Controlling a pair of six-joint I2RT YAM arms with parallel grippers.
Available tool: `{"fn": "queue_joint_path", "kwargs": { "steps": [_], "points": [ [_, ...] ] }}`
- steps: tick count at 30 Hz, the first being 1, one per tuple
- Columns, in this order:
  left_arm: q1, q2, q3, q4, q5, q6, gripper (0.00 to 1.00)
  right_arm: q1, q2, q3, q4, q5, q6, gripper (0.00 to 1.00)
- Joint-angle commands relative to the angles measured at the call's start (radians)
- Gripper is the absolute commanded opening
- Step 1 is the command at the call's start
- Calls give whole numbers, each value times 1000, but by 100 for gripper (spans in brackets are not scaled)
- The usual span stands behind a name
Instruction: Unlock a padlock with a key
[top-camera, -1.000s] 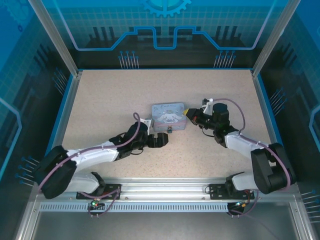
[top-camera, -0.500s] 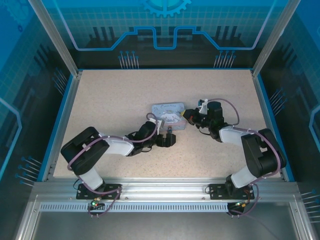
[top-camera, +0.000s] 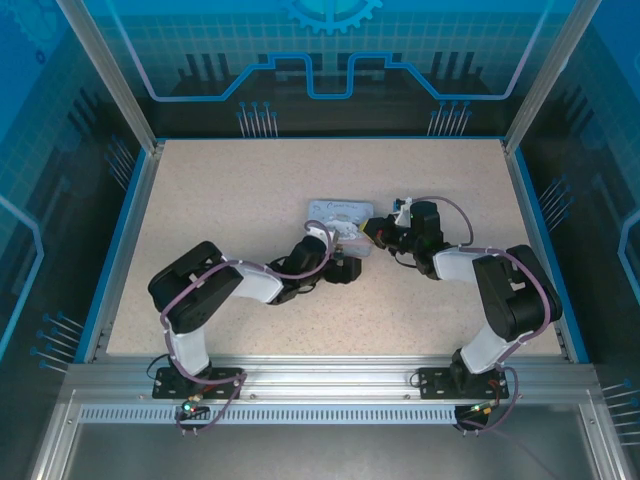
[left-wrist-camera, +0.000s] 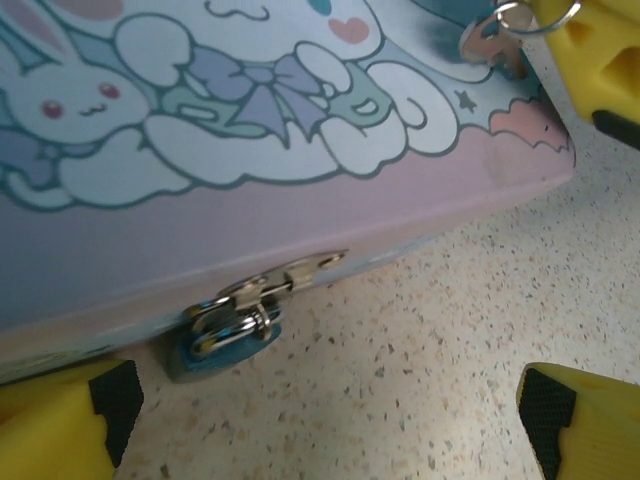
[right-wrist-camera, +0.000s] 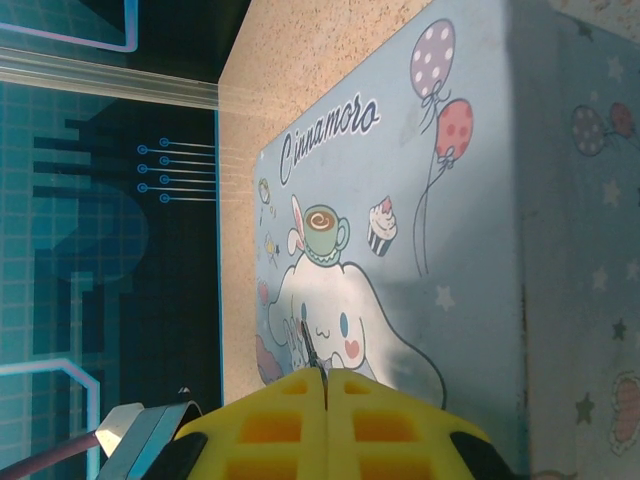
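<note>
Bluish padlock (left-wrist-camera: 222, 340) shackle-up on box (left-wrist-camera: 330, 215) hasp (left-wrist-camera: 300, 272); left tool (left-wrist-camera: 325, 425) apart, right tool (right-wrist-camera: 325, 385) clamped on outward-pointing key (left-wrist-camera: 488, 45).

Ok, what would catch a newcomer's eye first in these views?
The pale blue rectangular box with a cartoon-bunny lid sits mid-table, and both arms meet at it. A small bluish metal padlock hangs from the hasp on its front edge, framed by the open left gripper. The shut right gripper appears to pinch the thin metal key over the lid's corner.
</note>
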Motion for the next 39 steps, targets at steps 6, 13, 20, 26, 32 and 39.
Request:
{"fn": "queue_joint_path", "kwargs": {
  "steps": [6, 13, 20, 26, 32, 39],
  "points": [
    [-8, 87, 50, 93, 57, -40, 98, 8, 10, 17, 0, -7, -11, 0],
    [-7, 110, 27, 240, 88, -156, 99, 8, 12, 14, -2, -7, -13, 0],
    [-6, 165, 30, 352, 81, -261, 99, 7, 8, 13, -4, -8, -14, 0],
    [-7, 165, 49, 206, -24, -281, 99, 6, 8, 11, -3, -9, -14, 0],
    [-19, 129, 112, -41, -111, -207, 99, 6, 11, 11, 1, -12, -11, 0],
    [-35, 114, 136, -6, -56, -120, 99, 6, 16, 13, 2, -8, -10, 0]
  ]
}}
